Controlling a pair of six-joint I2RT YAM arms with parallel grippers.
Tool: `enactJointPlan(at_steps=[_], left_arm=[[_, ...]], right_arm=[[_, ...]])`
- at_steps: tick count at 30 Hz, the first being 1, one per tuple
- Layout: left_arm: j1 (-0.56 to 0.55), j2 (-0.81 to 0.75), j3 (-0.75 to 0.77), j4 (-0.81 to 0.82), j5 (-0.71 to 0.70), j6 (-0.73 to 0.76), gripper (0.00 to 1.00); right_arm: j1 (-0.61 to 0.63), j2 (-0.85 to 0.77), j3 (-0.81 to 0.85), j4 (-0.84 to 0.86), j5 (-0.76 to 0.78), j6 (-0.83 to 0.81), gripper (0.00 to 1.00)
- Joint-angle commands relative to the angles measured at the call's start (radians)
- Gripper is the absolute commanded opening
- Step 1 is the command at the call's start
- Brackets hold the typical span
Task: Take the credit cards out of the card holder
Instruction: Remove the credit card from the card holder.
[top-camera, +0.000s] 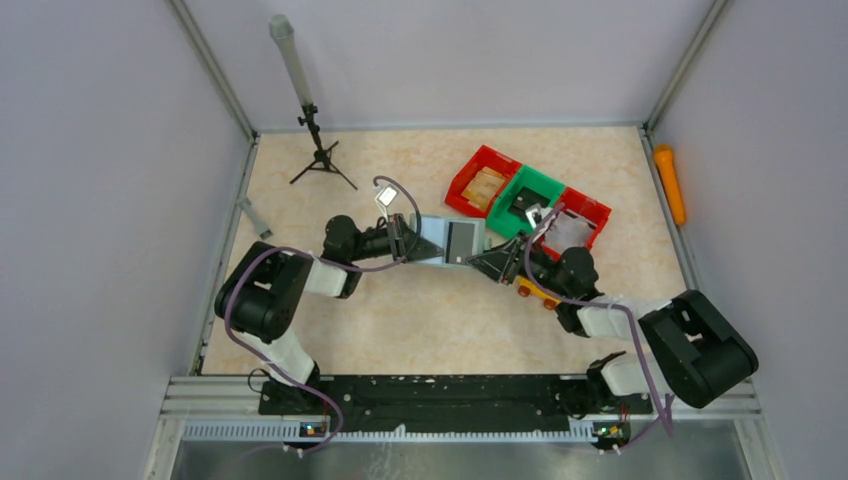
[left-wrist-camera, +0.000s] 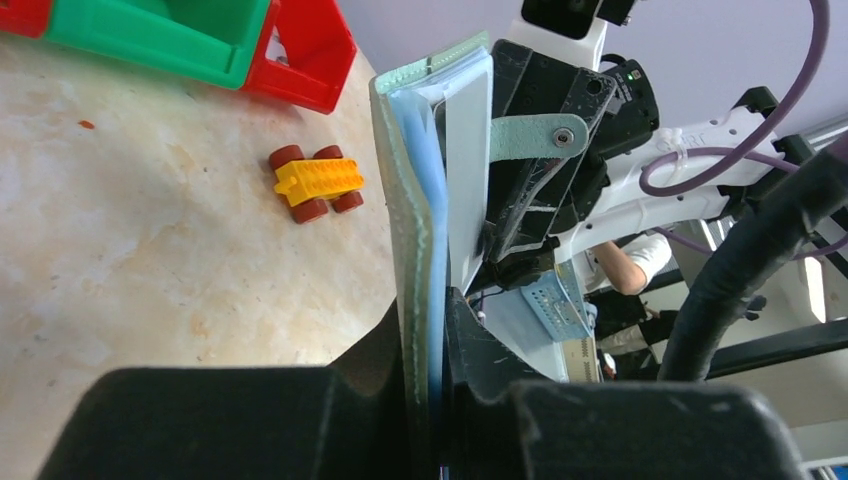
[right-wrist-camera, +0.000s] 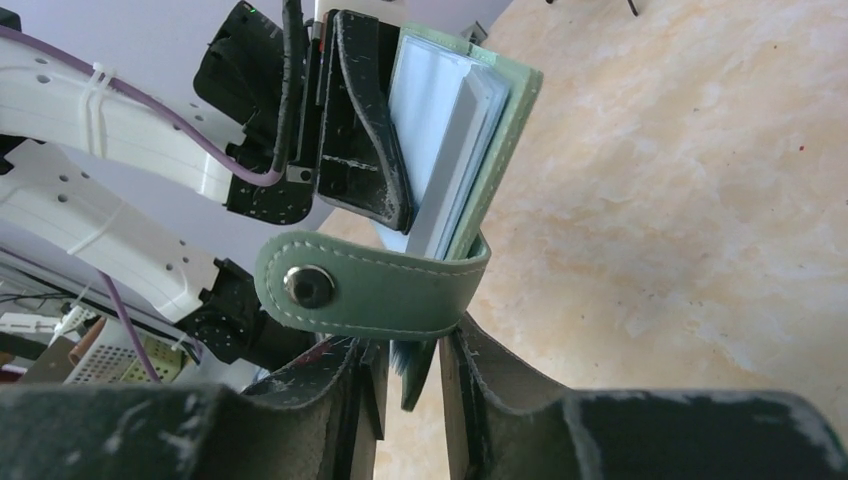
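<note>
Progress: early. No credit cards are out anywhere I can see, neither on the counter (top-camera: 430, 320) nor in either arm's jaws. My read is that the extraction itself has not begun and the whole take-out is left to do.

Location: the card holder (top-camera: 450, 240) is held up off the counter at mid-table, spanning between the two arms, just near-left of the red and green bins (top-camera: 520, 195). The yellow toy car (left-wrist-camera: 315, 182) sits on the counter below and to the right, well apart from it.

Jaws: the left gripper (top-camera: 408, 240) is clamped on the holder's left end, its jaws tight on the green cover and the layers within. The right gripper (top-camera: 497, 262) is slightly open at the opposite end, jaws narrow around that edge.

Strap: the green snap strap (right-wrist-camera: 380, 290) curls loose across the right end with its stud bare. It looks unfastened.

Orientation: the long axis runs left to right, from one gripper to the other, with the right end a touch nearer. A broad face is turned up toward the overhead camera. The covers splay slightly at the right end, so the mouth seems to point right.

Inside: pale blue-white layers (right-wrist-camera: 440, 130) show between the covers. I cannot tell whether they are cards or pockets.
</note>
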Motion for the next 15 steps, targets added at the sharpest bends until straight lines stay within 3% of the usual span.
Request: enactJointPlan(at_steps=[1, 6, 10, 15], left_arm=[[-0.016, -0.022, 0.028, 0.103, 0.027, -0.017, 0.00], [-0.015, -0.031, 0.031, 0.031, 0.016, 0.022, 0.00], [-0.015, -0.040, 0.032, -0.018, 0.008, 0.052, 0.00], [-0.015, -0.045, 0.031, -0.019, 0.008, 0.054, 0.00]], right_arm=[[-0.008, 0.009, 0.036, 0.046, -0.021, -0.010, 0.28], [-0.020, -0.013, 0.007, 0.091, -0.013, 0.002, 0.33], [-0.027, -0.027, -0.002, 0.082, 0.006, 0.003, 0.45], [-0.036, -0.030, -0.008, 0.085, 0.015, 0.014, 0.37]])
